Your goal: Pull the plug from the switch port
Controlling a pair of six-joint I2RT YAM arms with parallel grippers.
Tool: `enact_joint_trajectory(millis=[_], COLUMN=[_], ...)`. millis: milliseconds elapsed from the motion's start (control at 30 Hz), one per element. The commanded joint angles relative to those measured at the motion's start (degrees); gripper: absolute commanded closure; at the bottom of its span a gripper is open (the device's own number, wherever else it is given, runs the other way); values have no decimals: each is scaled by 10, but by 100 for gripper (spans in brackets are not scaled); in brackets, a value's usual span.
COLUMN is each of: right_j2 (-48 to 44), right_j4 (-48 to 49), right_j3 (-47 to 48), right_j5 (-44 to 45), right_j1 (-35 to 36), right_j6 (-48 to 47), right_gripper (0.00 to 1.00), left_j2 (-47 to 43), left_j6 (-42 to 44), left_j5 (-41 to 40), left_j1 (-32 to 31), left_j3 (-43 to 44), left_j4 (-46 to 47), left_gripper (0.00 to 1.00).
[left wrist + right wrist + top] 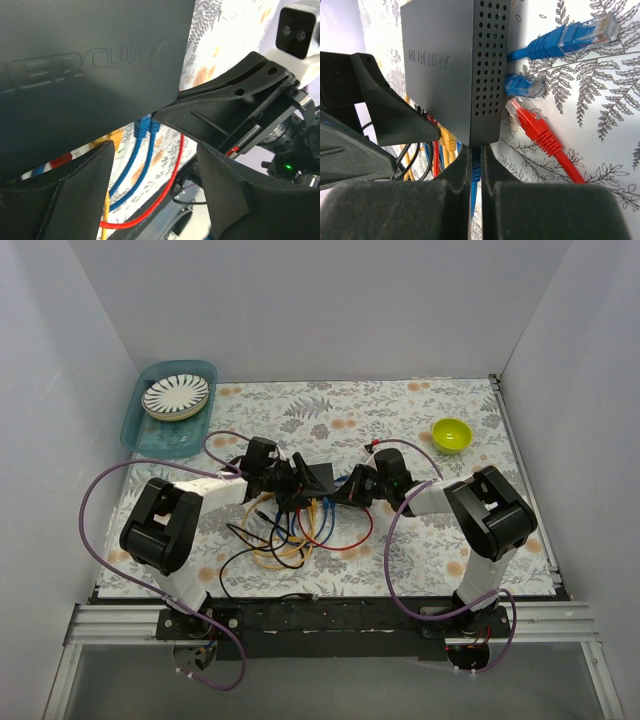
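**Table** (pixel 330 405): fern-print cloth, walled on three sides.

**Left arm** (pixel 165 525), **right arm** (pixel 490 515): both reach inward and meet at mid-table.

**Tray** (pixel 160 443): teal, far left corner. It holds the plate.

**Cables** (pixel 295 535): a yellow, blue, red and black tangle on the cloth just near of the switch.

**Switch** (pixel 447 70): matte black with a perforated side, lying flat between the two grippers at mid-table. The port edge faces the right gripper.

**Plate** (pixel 176 395): striped, in the tray.

**Bowl** (pixel 451 434): yellow-green, far right, well apart from the work.

**Left gripper** (pixel 155 170): fingers wide, with only cloth and cables in the gap. One finger lies at the switch's edge (whether it presses there cannot be told).

**Right gripper** (pixel 476 160): fingers narrow, closed on the gripped plug right at the port edge.

**Gripped plug** (pixel 476 169): blue, mostly hidden between the fingers. Whether it is seated or just out cannot be told.

**Yellow plug** (pixel 447 142): at the port edge, apparently seated, with a red one beside it.

**Top blue plug** (pixel 570 40), **mid blue plug** (pixel 522 85), **red plug** (pixel 530 120): lying on the cloth beside the switch, ends bare, in no port.

**Progress (judged):** the grasp is made. The withdrawal itself looks unfinished, and a straight draw away from the port, with the switch steadied, remains.
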Motion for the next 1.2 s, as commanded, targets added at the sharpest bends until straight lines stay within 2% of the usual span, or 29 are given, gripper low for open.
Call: enact_joint_trajectory(millis=[0, 333, 1167], right_j2=[-15, -32, -36], right_j4=[-75, -105, -175], right_j3=[11, -19, -47], right_j5=[10, 2, -80], right_j1=[-1, 3, 20], right_j6=[-51, -78, -131], right_gripper=[99, 99, 99], left_j2=[32, 69, 69], left_j6=[-12, -31, -63], left_j5=[-3, -24, -28], left_j1=[-2, -2, -2], left_j3=[4, 13, 68], left_j4=[18, 37, 48], left_gripper=[33, 35, 35])
